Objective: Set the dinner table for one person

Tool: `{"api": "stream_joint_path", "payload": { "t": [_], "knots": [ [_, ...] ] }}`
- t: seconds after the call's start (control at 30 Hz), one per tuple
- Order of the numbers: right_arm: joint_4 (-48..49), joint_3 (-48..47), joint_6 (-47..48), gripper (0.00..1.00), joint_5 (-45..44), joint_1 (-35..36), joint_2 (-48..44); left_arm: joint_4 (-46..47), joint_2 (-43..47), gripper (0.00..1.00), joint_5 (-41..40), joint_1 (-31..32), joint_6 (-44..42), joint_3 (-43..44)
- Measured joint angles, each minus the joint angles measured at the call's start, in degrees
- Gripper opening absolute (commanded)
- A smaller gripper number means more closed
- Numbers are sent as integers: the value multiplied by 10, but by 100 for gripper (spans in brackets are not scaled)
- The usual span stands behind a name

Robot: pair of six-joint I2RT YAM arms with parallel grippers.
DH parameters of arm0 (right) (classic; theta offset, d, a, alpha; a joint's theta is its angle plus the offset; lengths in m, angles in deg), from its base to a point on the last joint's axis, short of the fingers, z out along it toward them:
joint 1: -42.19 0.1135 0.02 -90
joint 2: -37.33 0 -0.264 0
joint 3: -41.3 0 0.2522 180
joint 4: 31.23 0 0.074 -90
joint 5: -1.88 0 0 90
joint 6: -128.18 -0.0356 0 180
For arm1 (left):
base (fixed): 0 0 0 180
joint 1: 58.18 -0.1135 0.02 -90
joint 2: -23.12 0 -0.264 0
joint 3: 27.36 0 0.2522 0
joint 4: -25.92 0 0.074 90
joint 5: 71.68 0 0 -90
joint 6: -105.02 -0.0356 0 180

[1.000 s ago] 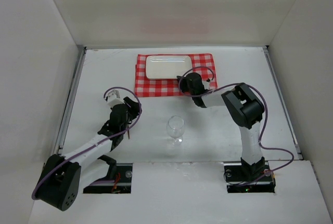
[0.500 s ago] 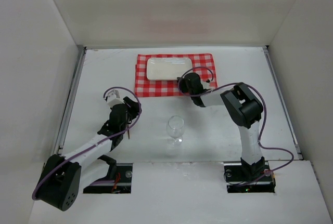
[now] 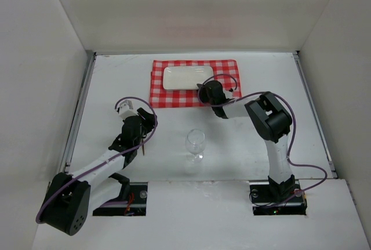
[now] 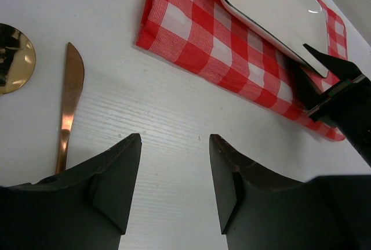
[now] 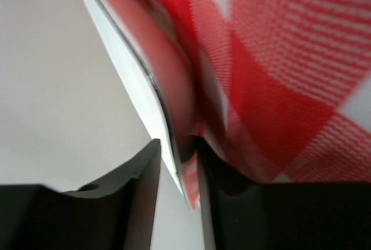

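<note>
The white rectangular plate (image 3: 185, 78) lies on the red-and-white checked cloth (image 3: 226, 70) at the back of the white dinner table (image 3: 116, 76). My right gripper (image 3: 204, 91) is opening around the plate's near right corner. In the right wrist view the plate's rim (image 5: 145, 82) sits between the fingers (image 5: 178, 157), over the cloth (image 5: 290, 58). My left gripper (image 3: 135, 136) is open and empty, low over bare table (image 4: 175, 140). A copper knife (image 4: 68, 108) and a gold spoon bowl (image 4: 11, 58) lie to its left. An upright wine glass (image 3: 195, 144) stands mid-table.
White walls enclose the table on three sides, with metal edge strips (image 3: 78, 111) along left and right. The plate (image 4: 272, 12), the cloth (image 4: 232, 58) and my right gripper (image 4: 336, 99) show at the top right of the left wrist view.
The plate has shifted slightly toward the near side of the cloth, with my right gripper on its corner. The left arm and the glass have not moved.
</note>
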Motion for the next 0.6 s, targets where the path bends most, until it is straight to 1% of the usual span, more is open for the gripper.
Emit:
{"api": "stream_joint_path", "payload": {
  "t": [0.07,0.13,0.37,0.47,0.6],
  "knots": [
    [4,-4,-1,49,0,0,0,0,0,48,0,0,0,0],
    [8,-5,-1,53,0,-1,0,0,0,48,0,0,0,0],
    [-2,-2,6,60,2,-1,-18,0,0,48,0,0,0,0],
    [-1,18,6,63,4,-1,-45,0,-1,48,0,0,0,0],
    [8,54,5,63,5,-1,-87,0,0,48,0,0,0,0]
  ]
}}
